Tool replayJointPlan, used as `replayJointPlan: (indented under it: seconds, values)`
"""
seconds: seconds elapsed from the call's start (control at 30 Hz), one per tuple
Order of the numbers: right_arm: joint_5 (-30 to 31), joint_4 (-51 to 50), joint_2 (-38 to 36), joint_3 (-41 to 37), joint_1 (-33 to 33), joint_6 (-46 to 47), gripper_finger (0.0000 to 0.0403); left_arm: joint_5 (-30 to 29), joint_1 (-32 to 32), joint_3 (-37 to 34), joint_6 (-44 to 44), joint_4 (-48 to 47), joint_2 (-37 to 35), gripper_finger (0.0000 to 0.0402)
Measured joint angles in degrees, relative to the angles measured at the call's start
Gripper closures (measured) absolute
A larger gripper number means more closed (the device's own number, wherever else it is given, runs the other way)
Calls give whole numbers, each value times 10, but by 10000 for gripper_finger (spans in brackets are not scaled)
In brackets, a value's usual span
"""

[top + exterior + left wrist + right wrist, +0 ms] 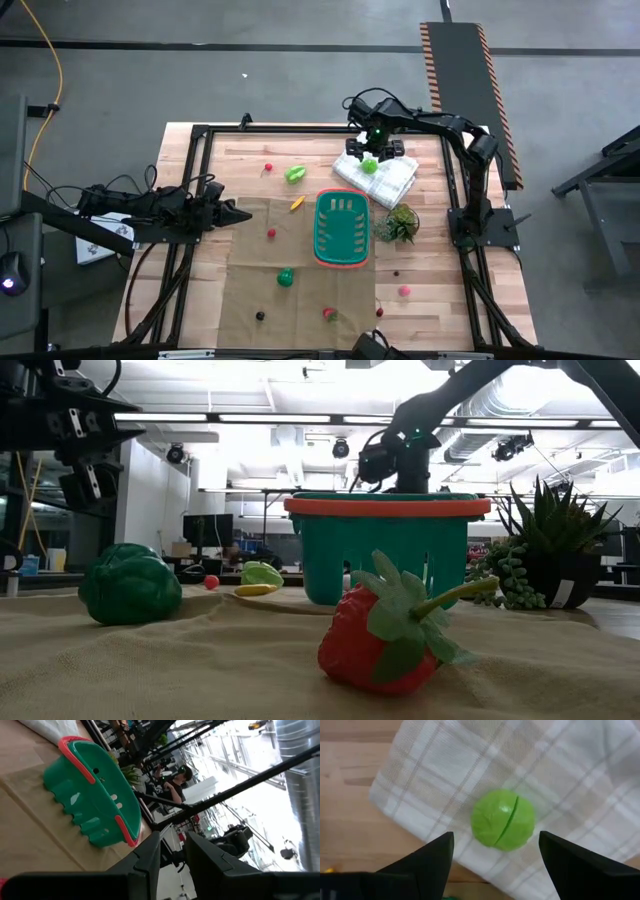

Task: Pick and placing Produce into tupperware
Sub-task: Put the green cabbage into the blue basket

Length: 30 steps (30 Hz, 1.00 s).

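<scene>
Right gripper [495, 851], fingers spread wide, poised over the round light-green toy fruit [503, 819] on the white checked cloth [580, 775]; centre it, then descend and close gently. Left gripper [228, 212] waits near the counter's left edge, fingers nearly closed, empty; the teal slotted plastic basket [343, 236] stands mid-counter.

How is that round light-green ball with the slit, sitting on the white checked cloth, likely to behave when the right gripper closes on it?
The round light-green ball looks smooth and rounded, so it may squirt sideways if the open right gripper pinches off-centre. The white checked cloth under it is soft and rumpled, which probably keeps it from rolling now. Its slit suggests two halves that might part under pressure.
</scene>
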Motion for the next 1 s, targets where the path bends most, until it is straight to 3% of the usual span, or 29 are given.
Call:
replayJointPlan:
  seconds: [0.2, 0.5, 1.0]
  values:
    - [-4, -11, 0, 0, 2, 41, 119, 8, 0, 0, 1, -3, 0, 318]
    - [3, -64, 0, 0, 5, 29, 119, -6, 0, 0, 1, -1, 0, 318]
    - [27, 2, 0, 0, 21, 156, 119, -9, 0, 0, 5, 1, 0, 318]
